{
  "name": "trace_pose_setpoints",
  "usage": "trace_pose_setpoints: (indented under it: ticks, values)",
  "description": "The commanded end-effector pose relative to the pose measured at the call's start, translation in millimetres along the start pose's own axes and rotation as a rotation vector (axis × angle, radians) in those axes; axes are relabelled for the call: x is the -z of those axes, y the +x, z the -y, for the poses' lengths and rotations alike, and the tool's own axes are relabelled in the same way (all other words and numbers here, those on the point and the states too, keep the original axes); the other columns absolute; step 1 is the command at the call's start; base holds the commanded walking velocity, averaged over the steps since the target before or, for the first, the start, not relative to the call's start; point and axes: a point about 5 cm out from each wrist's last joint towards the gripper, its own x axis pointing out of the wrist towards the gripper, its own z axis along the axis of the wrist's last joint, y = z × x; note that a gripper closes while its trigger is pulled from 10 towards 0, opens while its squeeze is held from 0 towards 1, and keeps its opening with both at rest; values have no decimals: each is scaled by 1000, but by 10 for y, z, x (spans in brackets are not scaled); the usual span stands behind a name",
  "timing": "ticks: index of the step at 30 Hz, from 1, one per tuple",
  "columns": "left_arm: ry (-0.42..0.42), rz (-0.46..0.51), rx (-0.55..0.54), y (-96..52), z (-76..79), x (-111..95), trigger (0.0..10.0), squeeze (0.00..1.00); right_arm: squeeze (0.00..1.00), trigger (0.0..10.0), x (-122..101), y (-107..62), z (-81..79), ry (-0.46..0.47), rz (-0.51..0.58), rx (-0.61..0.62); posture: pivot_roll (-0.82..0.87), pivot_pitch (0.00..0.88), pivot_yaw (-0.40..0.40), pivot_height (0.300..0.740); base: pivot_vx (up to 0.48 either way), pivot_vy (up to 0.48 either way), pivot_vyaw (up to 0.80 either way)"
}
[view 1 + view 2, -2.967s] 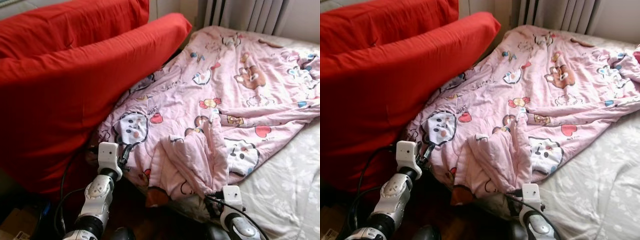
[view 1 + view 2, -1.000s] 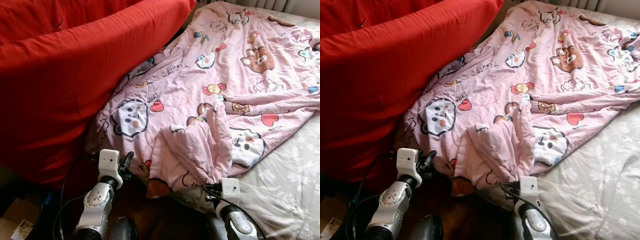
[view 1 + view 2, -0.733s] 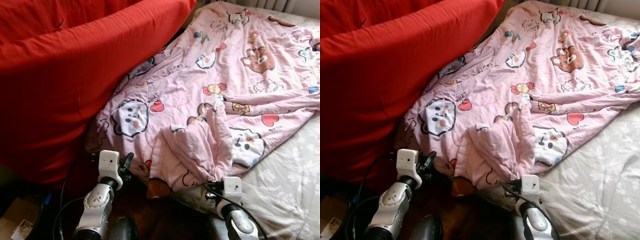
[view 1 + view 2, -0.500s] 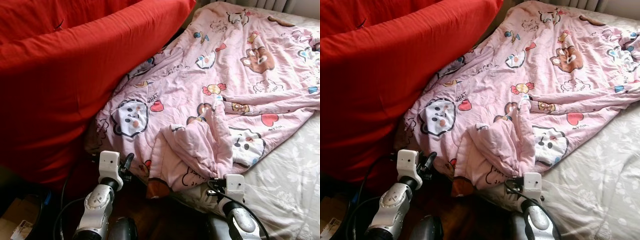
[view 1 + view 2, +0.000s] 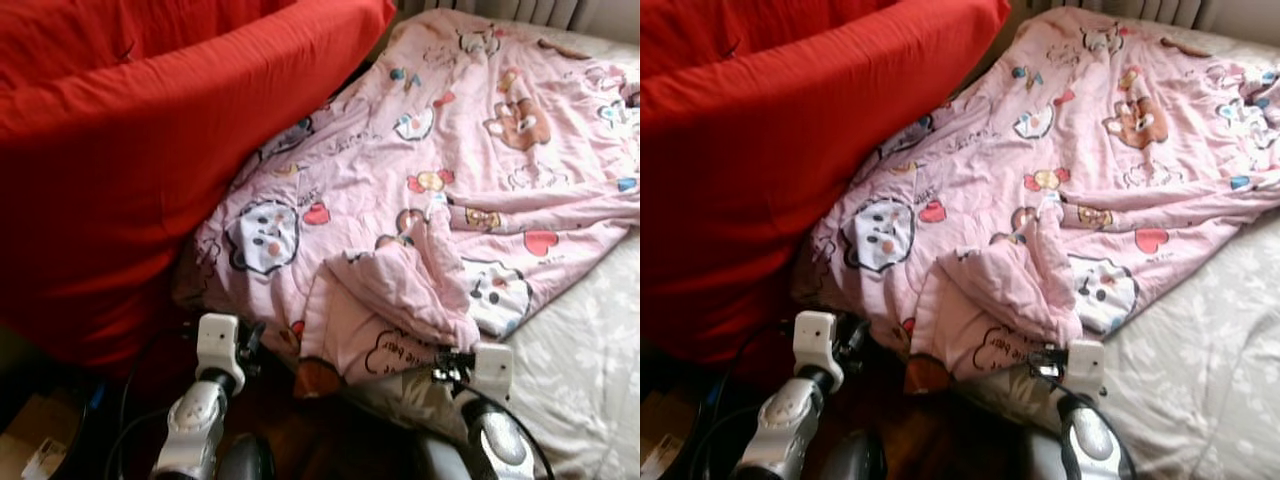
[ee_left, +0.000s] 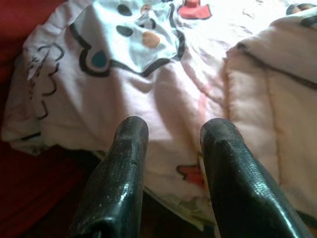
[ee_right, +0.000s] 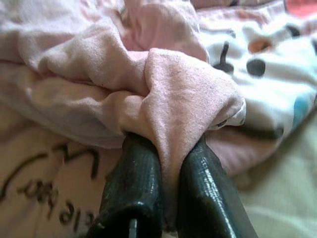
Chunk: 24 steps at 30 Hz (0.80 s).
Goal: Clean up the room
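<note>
A: What is the right gripper (image 7: 166,158) doing?

B: It is pinching a bunched fold of the pink quilt (image 5: 470,170) at the near edge of the bed (image 5: 590,340), fingers clenched on the cloth.

A: And the left gripper (image 6: 171,144)?

B: It is hovering spread apart, holding nothing, just off the quilt's hanging corner beside the red cushion (image 5: 130,150).

A: Where is the quilt lying?

B: It is sprawling across the bed, one corner doubled over, its left side running under the cushion.

A: What is worrying you?

B: I think the pinch is catching only a thin fold, so a hard pull may be slipping it free. The cushion is leaning on the quilt too, so dragging could be snagging there or tipping the cushion.
</note>
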Motion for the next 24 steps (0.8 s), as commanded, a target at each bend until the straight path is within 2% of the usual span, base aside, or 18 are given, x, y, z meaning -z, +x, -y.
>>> trace_pose_setpoints:
  ticks: [1,15,24]
  values:
    - [5,-30,-11,-28,-27,76,10000,0,0,10000,19,-7,-5,14,-8,5,-54,160,49,652,0,0,0]
    - [-6,-37,-16,41,-39,64,10000,0,0,10000,-97,74,44,22,19,23,-65,118,47,740,0,0,0]
    - [-11,-24,-21,87,-31,26,10000,0,0,10000,-139,108,41,20,25,23,-60,92,38,740,0,0,0]
